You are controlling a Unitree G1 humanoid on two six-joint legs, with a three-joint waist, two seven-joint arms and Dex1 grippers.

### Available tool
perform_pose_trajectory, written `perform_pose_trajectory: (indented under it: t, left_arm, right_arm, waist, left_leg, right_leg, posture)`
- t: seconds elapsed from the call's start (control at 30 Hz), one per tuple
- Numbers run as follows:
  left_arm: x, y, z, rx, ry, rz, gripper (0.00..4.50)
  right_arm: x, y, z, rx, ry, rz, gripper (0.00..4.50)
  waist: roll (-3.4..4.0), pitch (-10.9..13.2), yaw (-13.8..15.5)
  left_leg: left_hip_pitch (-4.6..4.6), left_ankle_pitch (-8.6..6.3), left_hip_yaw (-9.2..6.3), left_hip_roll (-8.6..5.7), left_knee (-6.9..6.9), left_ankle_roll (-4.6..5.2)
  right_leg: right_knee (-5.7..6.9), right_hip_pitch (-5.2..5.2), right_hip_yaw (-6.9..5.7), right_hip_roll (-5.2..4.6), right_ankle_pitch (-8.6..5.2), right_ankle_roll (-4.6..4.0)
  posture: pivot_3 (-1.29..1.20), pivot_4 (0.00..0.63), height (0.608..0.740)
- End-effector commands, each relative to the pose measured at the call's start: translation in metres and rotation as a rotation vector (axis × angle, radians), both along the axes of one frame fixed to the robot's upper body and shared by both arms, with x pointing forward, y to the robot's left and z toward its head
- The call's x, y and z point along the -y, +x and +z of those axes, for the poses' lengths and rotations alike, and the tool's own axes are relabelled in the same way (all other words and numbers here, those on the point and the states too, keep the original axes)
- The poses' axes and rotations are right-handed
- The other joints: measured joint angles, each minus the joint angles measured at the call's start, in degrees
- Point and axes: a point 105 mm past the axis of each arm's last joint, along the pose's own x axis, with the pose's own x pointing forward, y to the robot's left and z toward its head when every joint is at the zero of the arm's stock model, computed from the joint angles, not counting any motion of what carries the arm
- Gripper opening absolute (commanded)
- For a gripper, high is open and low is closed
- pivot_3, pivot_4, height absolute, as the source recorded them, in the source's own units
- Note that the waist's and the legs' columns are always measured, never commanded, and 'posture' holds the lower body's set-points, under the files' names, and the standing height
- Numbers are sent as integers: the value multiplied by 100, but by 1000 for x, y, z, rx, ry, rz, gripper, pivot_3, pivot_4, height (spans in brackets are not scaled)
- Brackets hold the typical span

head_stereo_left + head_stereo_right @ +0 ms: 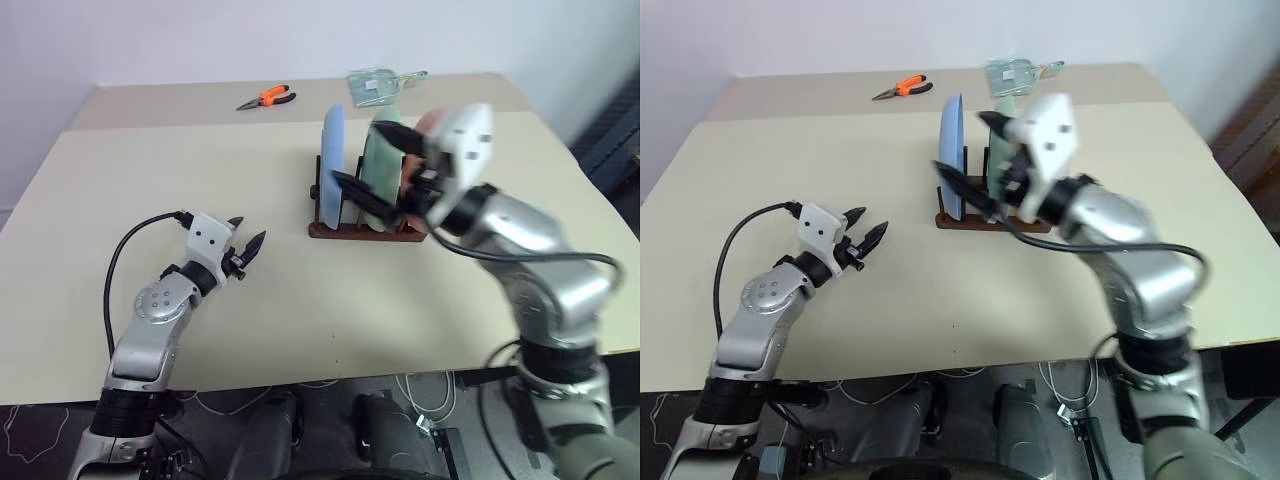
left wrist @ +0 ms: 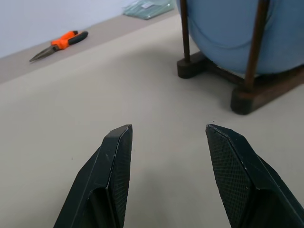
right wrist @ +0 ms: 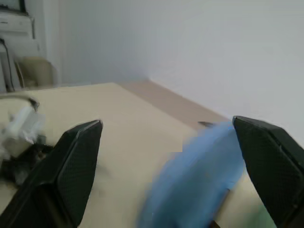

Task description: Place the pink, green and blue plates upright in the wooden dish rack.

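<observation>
With the blue plate, green plate and pink plate upright in the rack, the right gripper, fingers wide and empty beside it, probably need only withdraw, while the left gripper hovers half-open, empty, well left of the rack.

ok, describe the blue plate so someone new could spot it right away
On the beige table, find the small dark wooden rack near the middle, toward the back. Plates stand upright in it between thin pegs. The blue plate is the one at the rack's left end, next to the green plate, and the only pale blue one.
</observation>
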Motion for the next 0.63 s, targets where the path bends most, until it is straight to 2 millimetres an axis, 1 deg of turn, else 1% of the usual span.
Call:
perform_pose_trajectory:
  t: [0.03,0.1,0.17,0.23,0.3,0.4,0.5,0.57,0.63]
  left_arm:
    - [-4,1,7,41,16,-4,2511]
    - [-13,3,3,33,43,14,2511]
    - [-26,5,-3,10,60,40,2511]
    - [-36,4,-10,-22,80,46,2511]
    - [-42,2,-12,-39,98,33,2511]
    - [-49,-1,-14,-58,105,21,2511]
    - [-54,-5,-17,-77,111,21,2511]
    - [-53,-7,-16,-76,106,20,2511]
    - [-51,-9,-17,-76,103,17,2511]
  right_arm:
    - [42,-18,14,18,37,-61,4479]
    - [75,-20,4,-39,46,-159,4479]
    - [102,-23,-21,-129,-25,-239,4479]
    - [116,-28,-47,-211,-108,-272,4479]
    - [127,-29,-66,-261,-158,-302,4479]
    - [136,-24,-87,-293,-187,-338,4479]
    - [139,-17,-98,-296,-182,-366,4479]
    - [142,-14,-103,-299,-199,-377,4479]
    - [141,-9,-111,-305,-227,-368,4479]
  waist:
    - [0,0,-1]
    - [-1,0,-3]
    - [0,-1,-12]
    - [1,-1,-17]
    - [3,-1,-34]
    - [7,-2,-30]
    - [7,-2,-16]
    - [7,-2,-14]
    - [7,-2,-12]
  left_leg:
    - [1,-1,0,1,0,0]
    - [2,-1,0,5,-1,1]
    - [3,-1,0,8,-2,2]
    - [4,-1,1,8,-2,3]
    - [5,-1,2,10,-2,5]
    - [5,-1,4,11,2,4]
    - [5,-1,4,12,3,3]
    - [4,-2,4,12,1,5]
    - [2,-3,4,11,1,7]
  right_leg:
    - [-3,3,0,-1,-1,-2]
    - [-6,6,-1,0,-2,-3]
    - [-8,8,-2,0,-2,-3]
    - [-9,10,-2,0,-2,-3]
    - [-10,11,-2,0,-2,-4]
    - [-12,11,-1,-1,-3,-6]
    - [-18,14,-1,-2,-9,-16]
    - [-26,14,-1,-2,-9,-16]
    - [-30,15,-1,-2,-9,-16]
  posture:
    - [0,150,719]
    - [0,150,719]
    - [0,150,719]
    - [0,150,719]
    - [0,150,719]
    - [0,150,719]
    - [0,150,719]
    - [0,150,719]
    - [0,150,719]
